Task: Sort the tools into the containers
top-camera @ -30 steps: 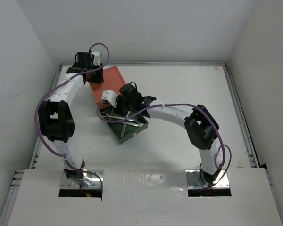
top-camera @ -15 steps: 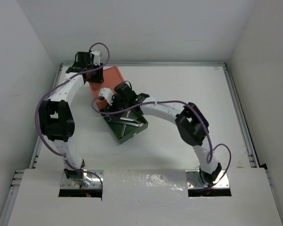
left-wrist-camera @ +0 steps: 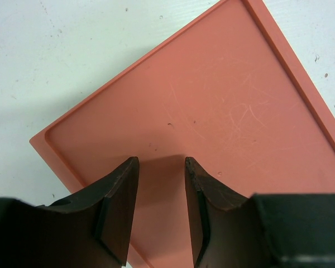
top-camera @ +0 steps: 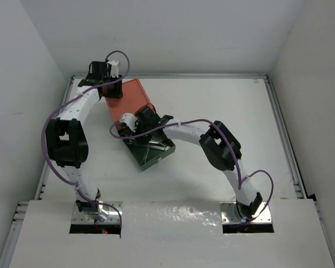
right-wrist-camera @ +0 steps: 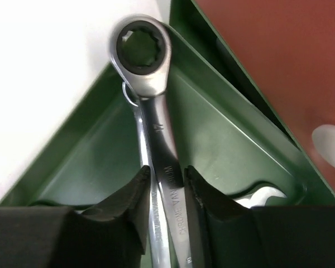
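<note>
1. Arms, top external view: right gripper (top-camera: 131, 125) hangs low over one corner of the green drawer (top-camera: 159, 156). Most of that drawer lies behind it, toward its own arm. Crossed wrenches (top-camera: 148, 144) already lie inside. The orange-red drawer (top-camera: 135, 96) sits just beyond the fingertips. Left gripper (top-camera: 108, 85) is at that drawer's far corner, well apart from the right one.
2. Left wrist view: left gripper (left-wrist-camera: 161, 206) is released, jaws apart with nothing between them. The orange-red drawer (left-wrist-camera: 223, 111) fills the space below and ahead, with no tools showing on it. White table (left-wrist-camera: 72, 44) lies ahead to the left. Cannot tell if the tips touch the surface. Judgement: it is parked there.
3. Right wrist view: right gripper (right-wrist-camera: 164, 187) is still closing around the shank of a silver wrench (right-wrist-camera: 156, 117), which points straight ahead. The ring head lies on the corner rim of the green drawer (right-wrist-camera: 223, 134). A second wrench's open end (right-wrist-camera: 259, 195) lies below right.
4. Judgement: the wrench already lies in the drawer, not yet gripped. With the head on the rim, it could be propped.
</note>
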Controlling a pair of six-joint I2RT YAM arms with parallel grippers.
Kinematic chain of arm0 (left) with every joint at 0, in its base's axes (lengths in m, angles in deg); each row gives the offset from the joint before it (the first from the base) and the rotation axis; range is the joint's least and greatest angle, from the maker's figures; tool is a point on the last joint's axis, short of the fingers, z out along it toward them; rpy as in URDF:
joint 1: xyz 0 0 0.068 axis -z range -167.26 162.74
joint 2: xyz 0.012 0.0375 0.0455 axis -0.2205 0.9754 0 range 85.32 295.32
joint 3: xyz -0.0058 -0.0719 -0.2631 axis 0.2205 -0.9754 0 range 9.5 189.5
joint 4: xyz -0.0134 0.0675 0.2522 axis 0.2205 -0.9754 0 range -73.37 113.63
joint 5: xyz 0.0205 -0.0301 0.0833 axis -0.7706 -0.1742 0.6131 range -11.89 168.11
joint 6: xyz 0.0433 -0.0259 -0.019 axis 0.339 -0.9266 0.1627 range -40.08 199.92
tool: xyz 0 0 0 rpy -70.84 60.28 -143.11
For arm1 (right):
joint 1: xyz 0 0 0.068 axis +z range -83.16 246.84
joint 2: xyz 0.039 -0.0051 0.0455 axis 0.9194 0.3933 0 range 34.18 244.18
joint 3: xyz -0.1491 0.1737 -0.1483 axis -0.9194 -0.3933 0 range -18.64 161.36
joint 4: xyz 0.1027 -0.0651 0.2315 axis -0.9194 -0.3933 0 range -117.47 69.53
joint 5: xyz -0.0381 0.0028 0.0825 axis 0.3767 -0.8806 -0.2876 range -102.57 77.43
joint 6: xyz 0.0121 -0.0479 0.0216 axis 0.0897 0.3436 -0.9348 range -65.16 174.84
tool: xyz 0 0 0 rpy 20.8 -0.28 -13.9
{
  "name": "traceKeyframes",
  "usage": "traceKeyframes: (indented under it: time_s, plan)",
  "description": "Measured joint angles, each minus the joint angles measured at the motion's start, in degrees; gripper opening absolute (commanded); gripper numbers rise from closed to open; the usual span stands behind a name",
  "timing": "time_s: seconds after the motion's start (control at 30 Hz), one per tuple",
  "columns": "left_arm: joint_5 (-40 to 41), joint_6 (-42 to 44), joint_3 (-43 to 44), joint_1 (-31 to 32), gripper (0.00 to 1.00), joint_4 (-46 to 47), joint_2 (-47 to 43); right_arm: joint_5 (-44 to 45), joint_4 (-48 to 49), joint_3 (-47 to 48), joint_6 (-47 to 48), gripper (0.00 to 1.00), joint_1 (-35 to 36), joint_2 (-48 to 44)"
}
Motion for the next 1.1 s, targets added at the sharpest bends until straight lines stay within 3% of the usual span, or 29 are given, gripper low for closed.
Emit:
traceKeyframes:
  time_s: [0.17, 0.37, 1.1]
  plan:
    - [0.0, 0.0, 0.0, 0.0, 0.36, 0.0, 0.0, 0.96, 1.2, -0.57, -0.39, 0.2, -0.04, 0.28]
    - [0.0, 0.07, 0.0, 0.0, 0.36, 0.0, 0.02, 1.88, 3.69, -1.73, -1.46, 0.0, 0.07, -0.13]
    - [0.0, 0.5, 0.0, 0.0, 0.36, -0.04, 0.02, 8.0, 0.48, -1.66, -4.66, 0.0, 0.48, -1.62]
